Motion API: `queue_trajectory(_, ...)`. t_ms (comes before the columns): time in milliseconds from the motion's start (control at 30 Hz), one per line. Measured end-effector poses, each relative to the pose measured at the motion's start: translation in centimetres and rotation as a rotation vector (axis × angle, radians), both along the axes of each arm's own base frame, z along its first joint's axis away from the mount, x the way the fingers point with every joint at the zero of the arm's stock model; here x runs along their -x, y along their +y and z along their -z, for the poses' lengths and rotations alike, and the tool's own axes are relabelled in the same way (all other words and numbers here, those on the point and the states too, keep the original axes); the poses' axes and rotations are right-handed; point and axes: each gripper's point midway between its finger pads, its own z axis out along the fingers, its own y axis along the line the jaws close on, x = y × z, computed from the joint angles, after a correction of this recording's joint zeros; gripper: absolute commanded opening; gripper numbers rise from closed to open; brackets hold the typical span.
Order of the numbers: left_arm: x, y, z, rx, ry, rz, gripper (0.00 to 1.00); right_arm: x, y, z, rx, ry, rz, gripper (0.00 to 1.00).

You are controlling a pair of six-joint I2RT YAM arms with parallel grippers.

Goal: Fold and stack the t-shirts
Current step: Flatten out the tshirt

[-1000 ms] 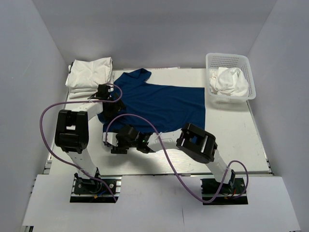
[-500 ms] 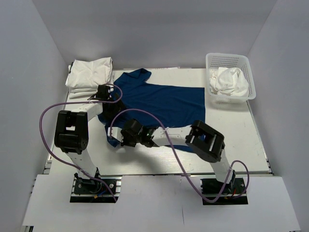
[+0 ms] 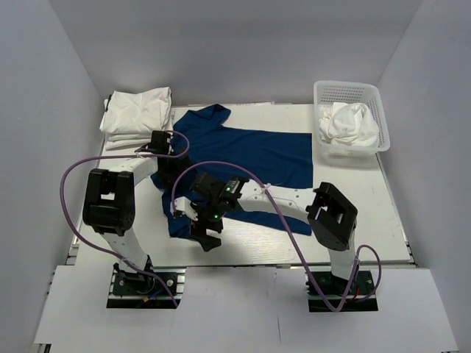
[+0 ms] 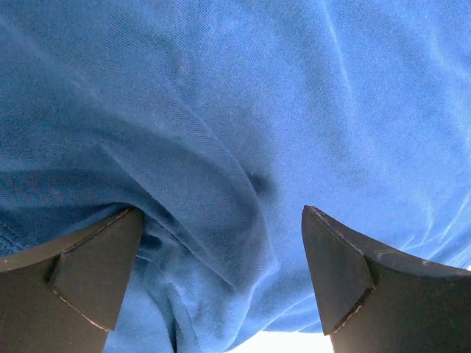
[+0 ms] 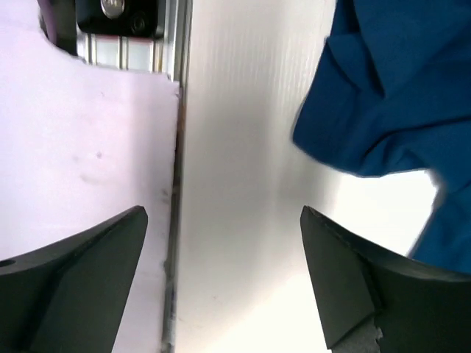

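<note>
The step in hand looked like the fold of the blue t-shirt (image 3: 243, 151), judged early, since the shirt lay spread over the middle of the table (image 3: 368, 213) with only its near-left corner rumpled into a bunch. Past the blue shirt's far-left corner sat a stack of white shirts (image 3: 136, 110), seemingly folded already, and off the blue shirt's far-right corner a basket (image 3: 383, 118) held one more crumpled white shirt (image 3: 349, 121), so most of the task seemed yet to come. The left gripper (image 4: 221, 228) was pressed down on the blue shirt's left edge, its fingers spread wide, with a ridge of blue cloth rising between them but not pinched. The right gripper (image 5: 223, 213) hung just off the blue shirt's near-left corner, over bare table, fingers likewise parted and grasping nothing; in its wrist view the bunched hem lay up and to one side of the gap, not in it. The next move probably called for the right gripper to shift away to the right over the shirt, leaving that loose hem lying, and for the left to clench the ridge under it, before both carried the edge across the shirt. A grab of only the top layer could have dragged the cloth askew.
</note>
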Motion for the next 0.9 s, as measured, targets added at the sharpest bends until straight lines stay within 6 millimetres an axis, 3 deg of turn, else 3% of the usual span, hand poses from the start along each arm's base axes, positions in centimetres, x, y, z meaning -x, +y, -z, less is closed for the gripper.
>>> queue_trajectory(100,0.0,0.1,-0.1,-0.005,-0.003,0.000,1.00,0.1,-1.0,0.1,0.006,0.023,0.059,0.91)
queue_trajectory(200,0.2,0.3,-0.1,-0.019,-0.006,0.000,1.00,-2.0,-2.9,-0.5,-0.009,0.006,0.214,0.91)
queue_trajectory(400,2.6,1.3,-0.1,-0.063,0.032,-0.018,1.00,-11.7,-6.3,-3.8,-0.116,-0.004,0.714,0.91)
queue_trajectory(533,5.6,1.8,-0.9,-0.074,0.050,-0.027,1.00,-17.5,-11.5,-1.5,-0.091,0.050,1.059,0.91)
queue_trajectory(700,9.9,0.7,-1.6,-0.023,0.059,0.015,1.00,-21.9,-18.7,1.4,-0.006,0.049,1.412,0.91)
queue_trajectory(900,13.8,-2.1,-2.2,0.087,0.059,0.113,1.00,-25.9,-21.8,1.7,-0.053,0.035,1.596,0.91)
